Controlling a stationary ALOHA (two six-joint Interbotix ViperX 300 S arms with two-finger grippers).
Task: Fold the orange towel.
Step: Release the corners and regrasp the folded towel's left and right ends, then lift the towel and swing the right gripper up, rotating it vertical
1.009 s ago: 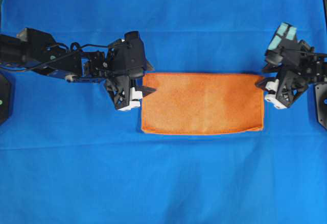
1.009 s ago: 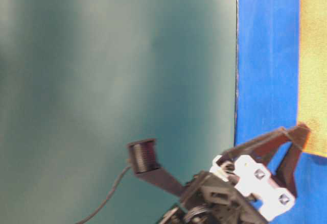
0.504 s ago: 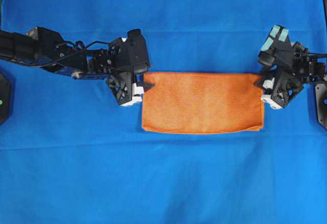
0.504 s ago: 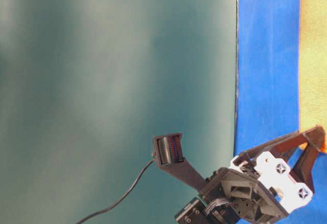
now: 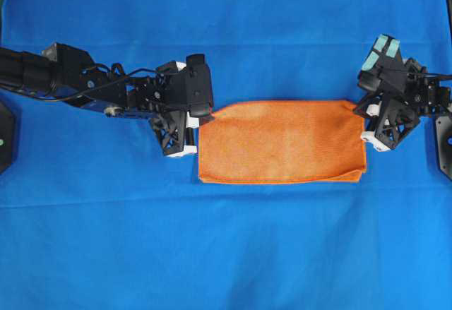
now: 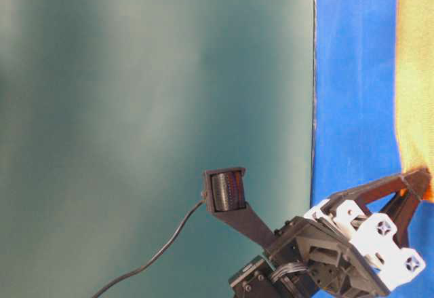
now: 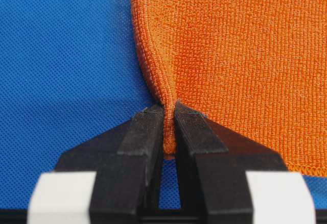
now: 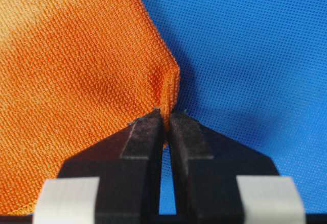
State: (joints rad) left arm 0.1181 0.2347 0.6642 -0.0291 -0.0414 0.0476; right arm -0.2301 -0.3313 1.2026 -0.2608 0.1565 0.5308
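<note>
The orange towel [image 5: 282,142] lies as a wide rectangle on the blue cloth; it also shows in the table-level view [image 6: 415,74], the left wrist view [image 7: 235,55] and the right wrist view [image 8: 76,81]. My left gripper [image 5: 205,117] is shut on its far left corner [image 7: 168,127], which is pinched between the black fingertips. My right gripper [image 5: 361,109] is shut on the far right corner [image 8: 166,106], lifted slightly off the cloth. The near edge of the towel stays flat.
The large blue cloth [image 5: 226,253] covers the whole table. Black arm bases stand at the left edge [image 5: 6,133] and right edge [image 5: 445,144]. In the table-level view a dark teal wall [image 6: 149,108] fills the left.
Both grippers have closed on the towel's far corners. The far left corner has been pinched, and the left gripper has moved down.
</note>
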